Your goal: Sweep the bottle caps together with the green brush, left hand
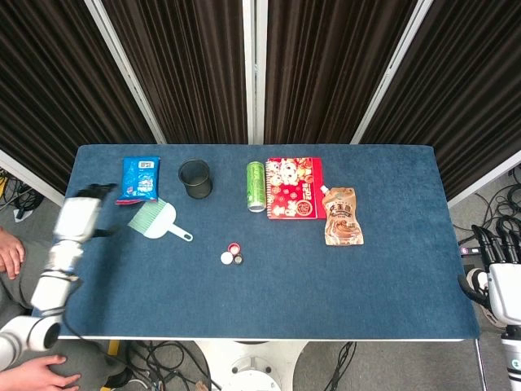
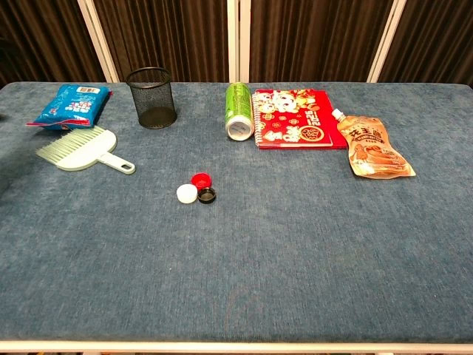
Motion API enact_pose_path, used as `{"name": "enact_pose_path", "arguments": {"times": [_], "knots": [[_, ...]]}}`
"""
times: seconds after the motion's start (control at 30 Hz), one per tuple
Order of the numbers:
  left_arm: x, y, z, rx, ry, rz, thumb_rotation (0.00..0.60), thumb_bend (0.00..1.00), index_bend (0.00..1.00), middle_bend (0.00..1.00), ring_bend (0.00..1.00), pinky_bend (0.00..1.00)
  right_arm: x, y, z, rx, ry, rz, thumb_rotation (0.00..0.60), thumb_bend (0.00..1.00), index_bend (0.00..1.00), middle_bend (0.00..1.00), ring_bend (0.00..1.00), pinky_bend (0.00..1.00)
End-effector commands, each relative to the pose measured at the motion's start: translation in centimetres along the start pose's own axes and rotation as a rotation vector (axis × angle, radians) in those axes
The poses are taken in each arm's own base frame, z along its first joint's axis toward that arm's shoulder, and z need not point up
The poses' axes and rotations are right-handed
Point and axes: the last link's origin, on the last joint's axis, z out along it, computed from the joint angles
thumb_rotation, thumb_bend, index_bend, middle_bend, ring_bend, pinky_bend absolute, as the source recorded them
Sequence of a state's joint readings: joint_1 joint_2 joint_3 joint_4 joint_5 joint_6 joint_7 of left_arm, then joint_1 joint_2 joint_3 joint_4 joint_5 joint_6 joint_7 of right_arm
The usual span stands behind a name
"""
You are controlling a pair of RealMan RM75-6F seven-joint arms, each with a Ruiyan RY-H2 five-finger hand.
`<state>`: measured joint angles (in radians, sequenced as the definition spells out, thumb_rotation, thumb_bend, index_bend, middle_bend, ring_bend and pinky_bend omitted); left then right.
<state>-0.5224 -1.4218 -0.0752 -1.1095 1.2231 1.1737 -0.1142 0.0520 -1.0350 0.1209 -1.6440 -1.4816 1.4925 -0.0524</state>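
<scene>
At the worktop's (image 1: 391,293) left edge the left hand (image 1: 79,217) is clear of the green brush (image 1: 156,220) and grips nothing, though its blurred fingers leave their spread impossible to tell; the brush lies flat just right of it, below the blue snack bag (image 1: 140,179) and the black mesh cup (image 1: 195,177). The three bottle caps (image 1: 232,255) sit clustered, touching, near the middle; further right lie the green can (image 1: 256,186), red notebook (image 1: 295,187) and brown pouch (image 1: 342,216); the right hand (image 1: 498,277) hangs off the right edge, fingers apart, empty.
</scene>
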Motion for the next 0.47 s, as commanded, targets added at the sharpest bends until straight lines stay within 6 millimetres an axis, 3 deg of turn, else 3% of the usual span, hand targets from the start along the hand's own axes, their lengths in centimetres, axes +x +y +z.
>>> {"name": "enact_pose_path", "arguments": {"times": [0.03,0.13,0.3,0.47], "knots": [[1.7,-4.4,-4.0,0.148,0.070,-0.039,0.600,0.14,0.16,0.23,0.17,0.23,-0.5,0.3,0.6,0.018,-0.058,0.031,0.600,0.21,0.00,0.11,0.00,0.00],[2.0,-5.5,-7.7,0.193,0.101,-0.039,0.600,0.13,0.16,0.23,0.17,0.23,-0.5,-0.2,0.9,0.060,-0.053,0.062,0.600,0.21,0.00,0.10,0.00,0.00],[2.2,-4.8,-12.8,0.246,0.143,-0.026,0.600,0.13,0.16,0.23,0.17,0.23,-0.8,-1.8,0.9,0.117,-0.030,0.091,0.600,0.22,0.00,0.10,0.00,0.00],[2.4,-3.8,-15.4,0.291,0.124,-0.050,0.600,0.13,0.18,0.23,0.17,0.23,-1.5,-2.6,0.5,0.129,-0.044,0.074,0.600,0.22,0.00,0.10,0.00,0.00]]}}
